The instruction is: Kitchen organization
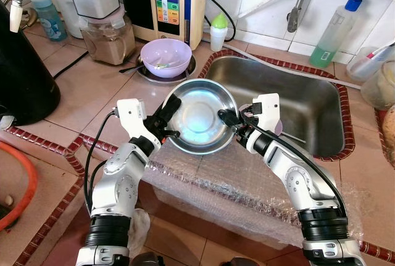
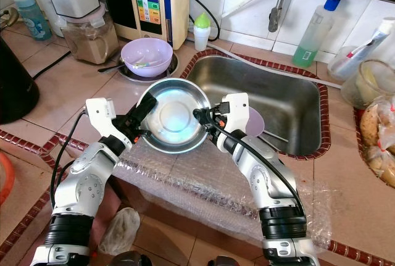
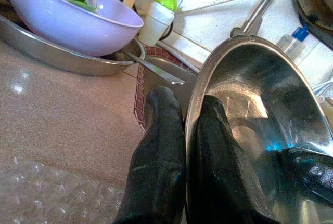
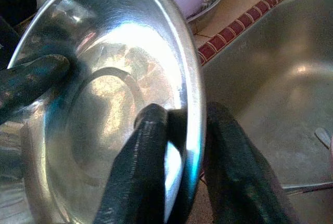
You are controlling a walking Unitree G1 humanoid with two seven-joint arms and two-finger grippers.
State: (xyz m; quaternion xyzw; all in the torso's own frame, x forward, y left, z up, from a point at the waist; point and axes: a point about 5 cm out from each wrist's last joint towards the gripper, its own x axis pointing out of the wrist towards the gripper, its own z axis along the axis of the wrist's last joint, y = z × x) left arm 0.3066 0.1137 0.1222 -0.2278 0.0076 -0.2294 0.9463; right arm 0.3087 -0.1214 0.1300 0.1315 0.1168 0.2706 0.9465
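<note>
A shiny steel bowl [image 1: 199, 116] is held up between both arms, above the counter's front edge, just left of the sink [image 1: 308, 102]. My left gripper [image 1: 171, 113] is shut on its left rim, one finger [image 3: 158, 161] outside and one inside the wall. On the opposite rim my right gripper [image 1: 226, 120] is shut, its fingers [image 4: 148, 161] pinching the edge. The bowl [image 4: 109, 94] looks empty.
A lilac bowl [image 1: 165, 57] with small bottles in it sits on a steel plate behind. A blender jar [image 1: 108, 37], a microwave and a small green-capped bottle [image 1: 218, 30] line the back. Bubble wrap [image 1: 216, 182] covers the counter's front. A green soap bottle [image 1: 333, 31] stands by the sink.
</note>
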